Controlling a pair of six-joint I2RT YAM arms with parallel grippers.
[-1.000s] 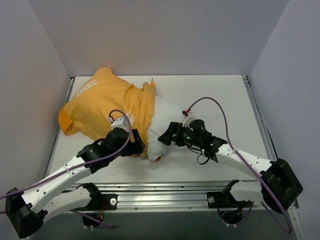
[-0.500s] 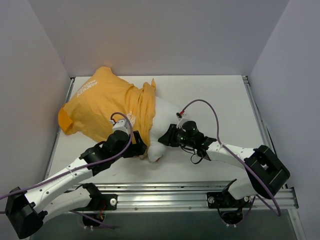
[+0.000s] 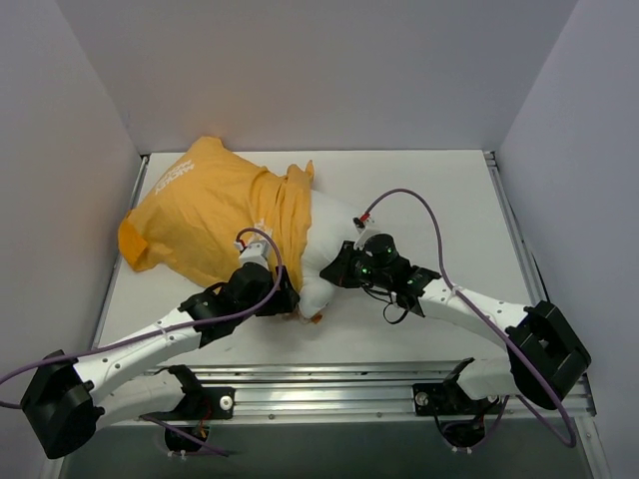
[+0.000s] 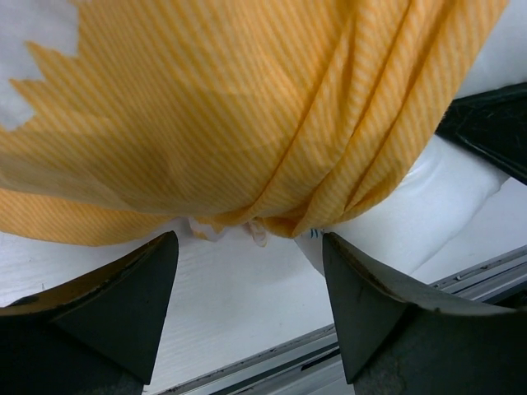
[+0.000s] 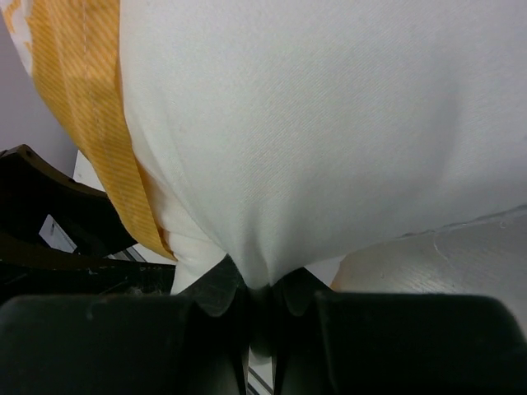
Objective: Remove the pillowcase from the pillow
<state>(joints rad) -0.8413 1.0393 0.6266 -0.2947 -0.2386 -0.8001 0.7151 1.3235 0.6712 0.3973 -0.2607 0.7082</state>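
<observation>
The top camera looks down from above the near edge over the whole tabletop [image 3: 429,190]. Each wrist camera faces the pillow [image 5: 329,123] from very close, near that edge; both share the pillowcase [image 4: 247,107] hem there.

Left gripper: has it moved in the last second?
Yes. The left gripper has slid right and a little nearer the front rail, along the pillowcase's bunched hem.

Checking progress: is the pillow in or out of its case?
Partly out. The right end of the pillow is bare white; the orange pillowcase covers the rest.
</observation>
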